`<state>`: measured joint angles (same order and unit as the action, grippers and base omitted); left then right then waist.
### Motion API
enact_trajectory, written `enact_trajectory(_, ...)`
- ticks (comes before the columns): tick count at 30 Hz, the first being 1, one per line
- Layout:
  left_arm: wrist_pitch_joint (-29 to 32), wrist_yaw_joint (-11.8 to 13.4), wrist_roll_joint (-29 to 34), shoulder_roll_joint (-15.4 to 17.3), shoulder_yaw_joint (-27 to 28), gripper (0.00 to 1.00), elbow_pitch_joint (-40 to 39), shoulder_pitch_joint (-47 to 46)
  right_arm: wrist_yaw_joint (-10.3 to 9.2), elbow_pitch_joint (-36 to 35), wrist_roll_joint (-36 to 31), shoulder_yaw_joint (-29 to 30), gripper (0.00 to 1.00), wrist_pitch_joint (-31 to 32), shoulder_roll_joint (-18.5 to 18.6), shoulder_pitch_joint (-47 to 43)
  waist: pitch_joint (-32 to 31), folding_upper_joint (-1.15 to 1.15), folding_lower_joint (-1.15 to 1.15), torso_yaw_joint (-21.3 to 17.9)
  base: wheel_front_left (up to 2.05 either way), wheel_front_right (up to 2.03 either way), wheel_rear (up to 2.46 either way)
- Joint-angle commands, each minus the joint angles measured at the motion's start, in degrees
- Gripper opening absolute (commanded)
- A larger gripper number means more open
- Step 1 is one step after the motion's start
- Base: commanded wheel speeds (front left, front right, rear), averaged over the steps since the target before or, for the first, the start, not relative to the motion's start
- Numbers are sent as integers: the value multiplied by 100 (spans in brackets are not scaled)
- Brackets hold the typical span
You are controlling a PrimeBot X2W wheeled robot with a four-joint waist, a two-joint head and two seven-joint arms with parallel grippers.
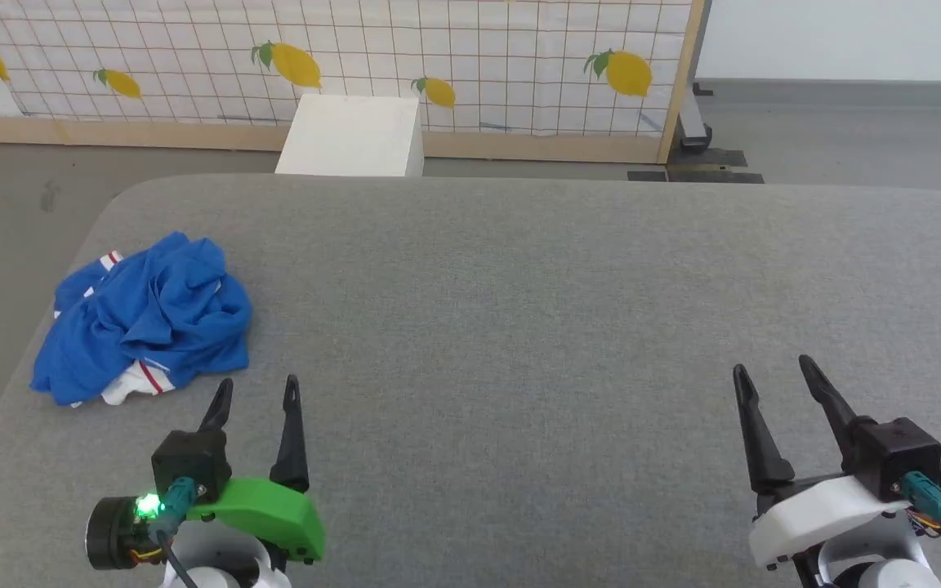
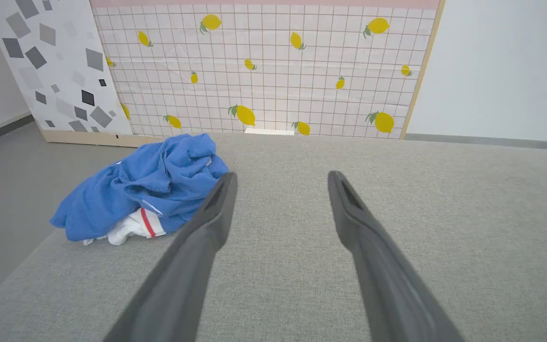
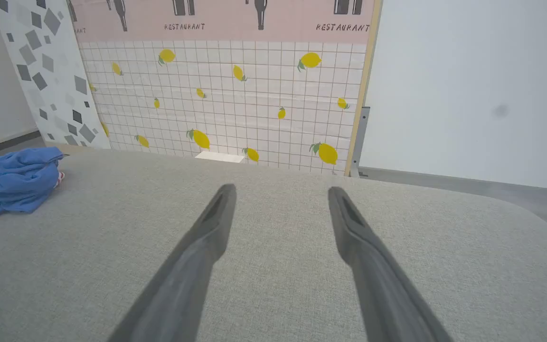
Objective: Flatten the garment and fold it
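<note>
The garment (image 1: pixel 144 318) lies crumpled in a blue heap at the middle left of the head view, near the left edge of the grey table (image 1: pixel 519 310), with no clear long axis. The left gripper (image 1: pixel 258 381), at lower left, is near it, just below; the right gripper (image 1: pixel 772 365), lower right, is well apart. Both are spread wide, holding nothing.

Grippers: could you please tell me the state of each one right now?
Left gripper: open, holding nothing, close to the crumpled garment.
Right gripper: open, holding nothing.
</note>
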<state>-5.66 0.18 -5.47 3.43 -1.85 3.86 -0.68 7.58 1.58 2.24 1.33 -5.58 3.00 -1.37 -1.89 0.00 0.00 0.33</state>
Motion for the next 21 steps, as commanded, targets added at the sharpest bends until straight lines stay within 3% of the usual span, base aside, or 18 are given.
enact_trajectory(1, -64, 44, -38, 37, 8, 100, 35, 63, -4, 27, 57, 15, 100, -68, -5, -83, -8, 0, 0, 1, 0, 0, 0)
enact_trajectory(21, -301, 85, -209, 85, -34, 100, 266, 79, -5, 103, 175, 89, 100, -307, -7, -109, -45, 0, 0, 15, 0, 0, 0)
